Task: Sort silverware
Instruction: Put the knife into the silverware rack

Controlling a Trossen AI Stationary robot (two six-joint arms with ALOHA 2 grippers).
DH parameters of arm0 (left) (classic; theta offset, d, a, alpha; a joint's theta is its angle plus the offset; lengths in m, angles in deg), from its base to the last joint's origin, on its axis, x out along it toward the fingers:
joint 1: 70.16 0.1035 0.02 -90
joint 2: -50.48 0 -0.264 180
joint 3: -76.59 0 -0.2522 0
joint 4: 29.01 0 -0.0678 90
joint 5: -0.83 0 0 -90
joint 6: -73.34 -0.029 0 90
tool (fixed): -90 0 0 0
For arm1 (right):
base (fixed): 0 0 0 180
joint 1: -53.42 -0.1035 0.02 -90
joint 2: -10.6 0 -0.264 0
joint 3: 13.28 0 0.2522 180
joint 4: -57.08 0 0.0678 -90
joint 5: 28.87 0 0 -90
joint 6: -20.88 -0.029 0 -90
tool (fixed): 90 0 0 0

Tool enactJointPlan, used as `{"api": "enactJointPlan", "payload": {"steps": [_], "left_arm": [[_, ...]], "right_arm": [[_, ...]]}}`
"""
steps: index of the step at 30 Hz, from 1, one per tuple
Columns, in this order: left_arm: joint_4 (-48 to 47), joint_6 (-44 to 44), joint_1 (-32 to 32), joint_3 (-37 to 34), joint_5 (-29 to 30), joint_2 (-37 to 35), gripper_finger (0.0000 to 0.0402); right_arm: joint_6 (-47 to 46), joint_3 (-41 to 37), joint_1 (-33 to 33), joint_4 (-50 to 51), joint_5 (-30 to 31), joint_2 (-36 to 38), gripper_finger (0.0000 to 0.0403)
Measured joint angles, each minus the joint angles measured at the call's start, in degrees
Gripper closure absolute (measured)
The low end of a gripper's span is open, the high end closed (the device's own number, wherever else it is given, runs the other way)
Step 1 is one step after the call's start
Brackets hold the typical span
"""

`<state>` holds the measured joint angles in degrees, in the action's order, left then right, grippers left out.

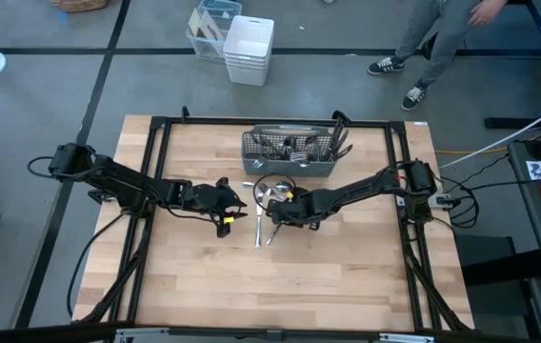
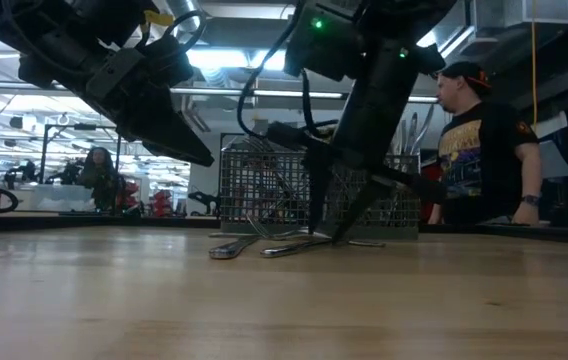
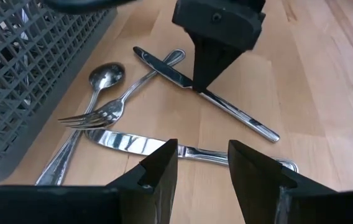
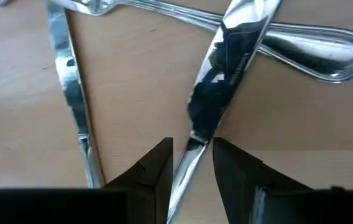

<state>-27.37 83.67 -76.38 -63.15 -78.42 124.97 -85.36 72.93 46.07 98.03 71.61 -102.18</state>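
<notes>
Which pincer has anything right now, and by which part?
Right pincer straddles a knife on the table where blade meets handle; whether it grips it cannot be told. Left pincer holds nothing, jaws open.
</notes>
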Motion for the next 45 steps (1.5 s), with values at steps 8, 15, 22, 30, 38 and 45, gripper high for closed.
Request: {"api": "enactJointPlan", "payload": {"steps": [8,15,22,30,38,45], "left_arm": [[-0.37,0.04,0.0,-0.02,0.0,0.0,0.0269],[-0.35,0.11,0.0,-0.02,0.0,0.0,0.0269],[-0.35,0.13,0.0,-0.02,0.0,0.0,0.0269],[-0.35,0.13,0.0,-0.02,0.0,0.0,0.0269],[-0.49,0.13,0.0,-0.02,0.0,0.0,0.0269],[-1.73,0.12,0.0,-0.02,0.0,0.0,0.0269]], "right_arm": [[-2.21,0.3,0.0,1.85,-0.19,-1.33,0.0288],[-0.6,0.3,0.21,2.45,0.36,-1.44,0.0288],[0.48,0.3,0.84,5.86,-3.35,-1.48,0.0288],[3.1,0.24,1.9,6.8,-5.4,-1.46,0.0318],[8.32,0.06,3.7,8.11,-5.57,-1.39,0.037],[13.82,0.11,4.07,10.33,-8.25,-1.42,0.0347]]}}
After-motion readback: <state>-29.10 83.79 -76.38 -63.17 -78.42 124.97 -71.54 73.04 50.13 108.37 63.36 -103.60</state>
